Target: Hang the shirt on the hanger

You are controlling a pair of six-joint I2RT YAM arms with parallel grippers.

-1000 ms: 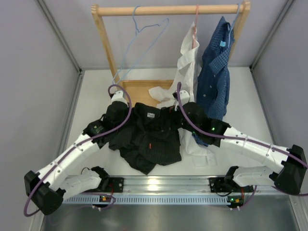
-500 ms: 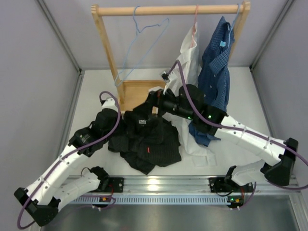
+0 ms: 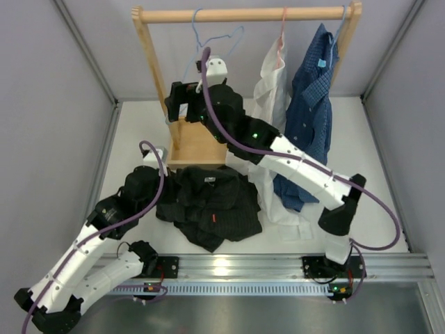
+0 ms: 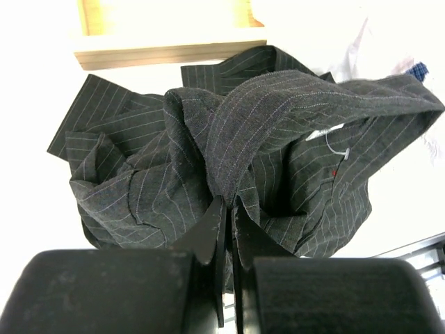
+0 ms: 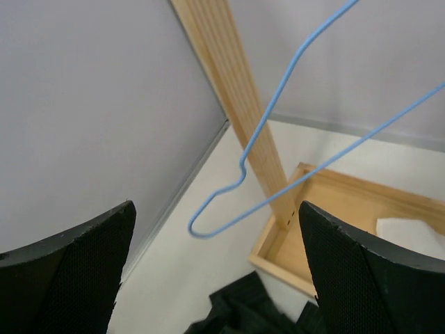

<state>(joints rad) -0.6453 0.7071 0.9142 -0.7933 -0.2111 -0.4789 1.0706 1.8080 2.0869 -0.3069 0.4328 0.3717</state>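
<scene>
Shirt (image 4: 278, 132) pinched in left jaws | hanger (image 5: 242, 164) corner before spread right jaws

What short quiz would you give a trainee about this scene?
1. True or false: the hanger hangs from the wooden rail.
2. The left gripper is: A) open; B) shut on the shirt; C) shut on the hanger.
3. Fill in: the right gripper, near the hanger, is ___.
Key: 1 true; 2 B; 3 open.
</scene>
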